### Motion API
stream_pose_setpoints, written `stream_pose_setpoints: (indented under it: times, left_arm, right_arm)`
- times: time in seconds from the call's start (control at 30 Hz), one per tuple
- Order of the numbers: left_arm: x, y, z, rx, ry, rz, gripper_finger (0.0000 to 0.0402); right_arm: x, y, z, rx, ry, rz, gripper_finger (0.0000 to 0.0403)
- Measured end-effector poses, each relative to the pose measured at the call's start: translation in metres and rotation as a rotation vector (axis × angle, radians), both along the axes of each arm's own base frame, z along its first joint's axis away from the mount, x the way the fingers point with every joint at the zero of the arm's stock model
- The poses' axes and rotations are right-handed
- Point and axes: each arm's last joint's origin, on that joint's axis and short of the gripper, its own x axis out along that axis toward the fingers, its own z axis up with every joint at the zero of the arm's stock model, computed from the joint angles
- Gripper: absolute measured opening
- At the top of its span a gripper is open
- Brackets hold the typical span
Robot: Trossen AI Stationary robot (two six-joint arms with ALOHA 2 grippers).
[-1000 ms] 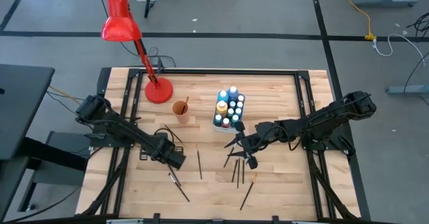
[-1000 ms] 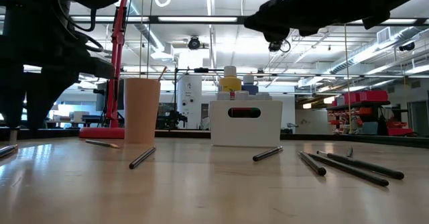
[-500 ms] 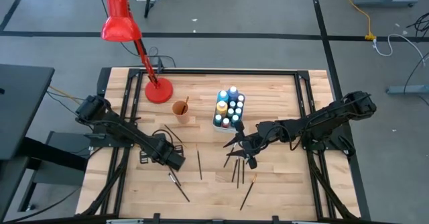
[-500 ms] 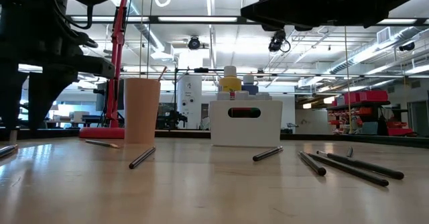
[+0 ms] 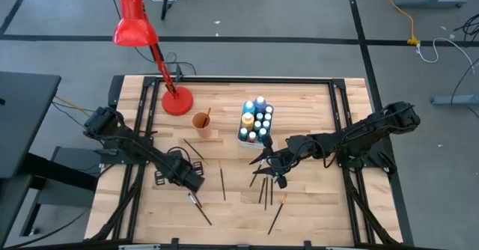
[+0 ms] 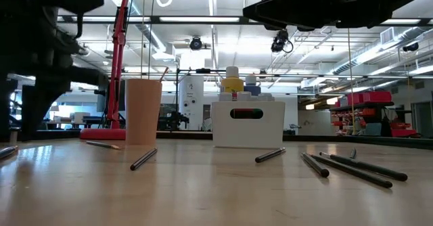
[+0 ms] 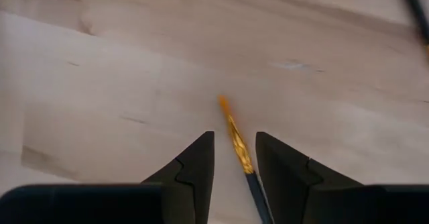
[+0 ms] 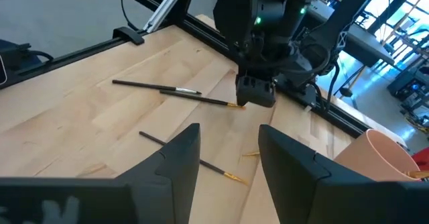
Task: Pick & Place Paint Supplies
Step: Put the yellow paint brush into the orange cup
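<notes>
Left gripper [image 7: 234,158] lower, astride gold-tipped brush [image 7: 236,138]

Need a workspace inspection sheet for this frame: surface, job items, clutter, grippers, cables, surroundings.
Surface: wooden table, dark frame rails along its edges.
Job's things: paint bottles stand in a white caddy; brushes lie loose on the near half; one brush stands in the tan cup.
Clutter: red desk lamp, its base on the table's far left.
Grippers: left gripper open, low over a brush that lies between its fingers; right gripper open, raised above the brush cluster, holding nothing.
Cables: yellow and white cords on the floor beyond the table.
Surroundings: grey floor; workshop with ceiling lights behind; no person seen.
</notes>
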Motion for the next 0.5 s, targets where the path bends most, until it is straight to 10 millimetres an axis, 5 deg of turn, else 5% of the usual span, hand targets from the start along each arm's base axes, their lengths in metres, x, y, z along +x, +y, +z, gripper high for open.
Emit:
stream_pose_setpoints:
  times: [0.33,0.5]
  left_arm:
    - [-0.006,0.003,-0.018,-0.027,-0.041,-0.025,0.0117]
    - [-0.006,0.004,-0.019,-0.018,-0.04,-0.066,0.008]
  right_arm:
    - [0.0,0.0,0.0,0.0,0.0,0.0,0.0157]
    - [0.0,0.0,0.0,0.0,0.0,0.0,0.0157]
